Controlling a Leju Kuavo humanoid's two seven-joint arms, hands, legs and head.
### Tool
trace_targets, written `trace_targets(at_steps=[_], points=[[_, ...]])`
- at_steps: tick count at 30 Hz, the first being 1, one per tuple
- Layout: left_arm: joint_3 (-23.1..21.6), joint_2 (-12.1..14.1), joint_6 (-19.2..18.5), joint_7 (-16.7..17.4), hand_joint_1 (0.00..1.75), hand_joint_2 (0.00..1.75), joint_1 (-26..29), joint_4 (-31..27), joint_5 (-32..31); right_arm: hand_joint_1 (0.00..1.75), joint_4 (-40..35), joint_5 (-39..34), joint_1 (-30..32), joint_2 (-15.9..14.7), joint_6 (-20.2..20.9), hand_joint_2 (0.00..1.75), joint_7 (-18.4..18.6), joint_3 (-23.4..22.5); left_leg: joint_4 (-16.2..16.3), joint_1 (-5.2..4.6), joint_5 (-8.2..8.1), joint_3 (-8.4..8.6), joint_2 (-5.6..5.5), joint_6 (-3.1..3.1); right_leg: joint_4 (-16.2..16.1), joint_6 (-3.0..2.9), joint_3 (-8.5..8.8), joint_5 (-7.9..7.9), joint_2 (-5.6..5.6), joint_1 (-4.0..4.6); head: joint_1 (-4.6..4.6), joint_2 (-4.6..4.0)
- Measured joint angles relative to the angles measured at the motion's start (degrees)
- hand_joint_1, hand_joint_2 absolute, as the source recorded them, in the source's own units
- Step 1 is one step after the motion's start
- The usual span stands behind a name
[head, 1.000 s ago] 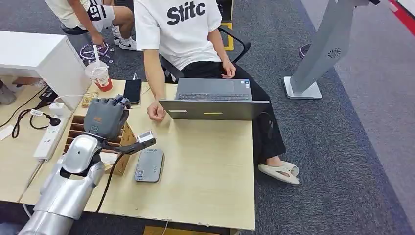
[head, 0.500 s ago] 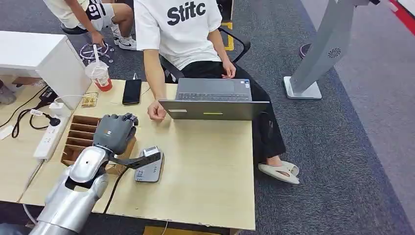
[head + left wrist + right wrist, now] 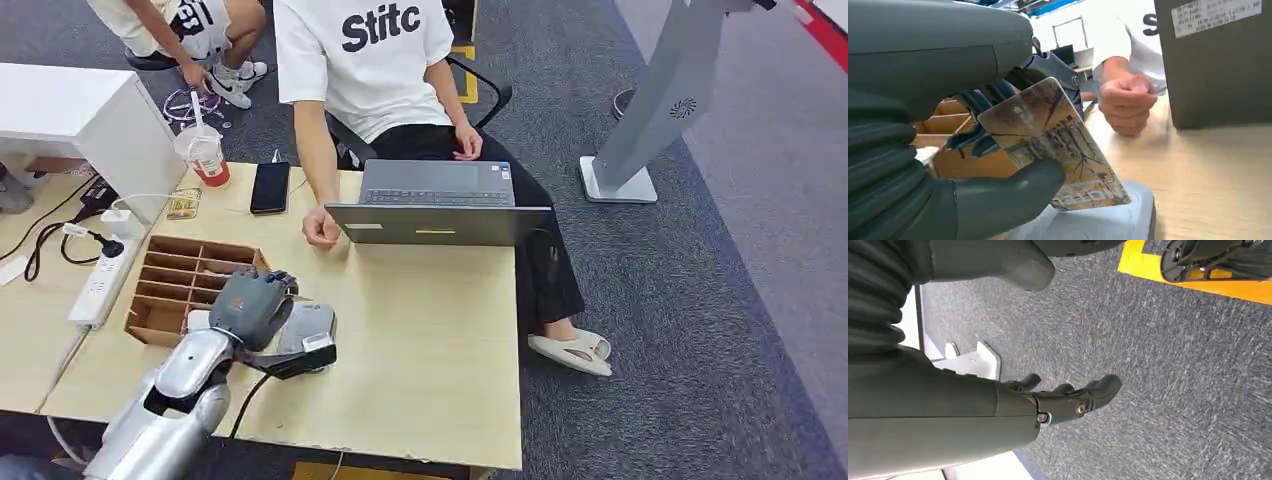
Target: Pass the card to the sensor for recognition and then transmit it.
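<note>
Left hand (image 3: 258, 305) grasping the card (image 3: 1055, 150) between thumb and fingers, poised over the grey sensor (image 3: 310, 325), which lies on the desk (image 3: 430, 340) toward its front-left part, just beside the wooden divider box (image 3: 175, 285). In the left wrist view the card is tilted, its lower edge close above the sensor's top face; contact cannot be confirmed. Right hand (image 3: 1068, 400) hangs over carpet, fingers loosely extended, grasping nothing.

Risks, as judged: the card is pinched near one side only, so pressing it against the sensor could pivot or slip it from the grasp; a tilted card may also fail to read. A push by the hand could slide the unsecured sensor toward the desk's front edge.

Room for movement: the divider box closes off the left side; a person's hand (image 3: 320, 228) and a laptop (image 3: 440, 205) occupy the far edge. Bare desk lies to the right of the sensor, the likeliest path for handing the card on.
</note>
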Motion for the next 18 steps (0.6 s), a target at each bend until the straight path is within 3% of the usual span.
trace_targets(at_steps=[18], points=[[-0.2,-1.1,0.2,-0.2,1.75,1.75,0.0,3.1,0.8,0.0,0.0,0.8,0.0,0.3,0.3,1.75,0.3,0.0,0.0,0.0,0.0,0.08,-0.04,0.0,0.0,0.0,0.11,0.0,-0.02,0.0,0.02,0.0]])
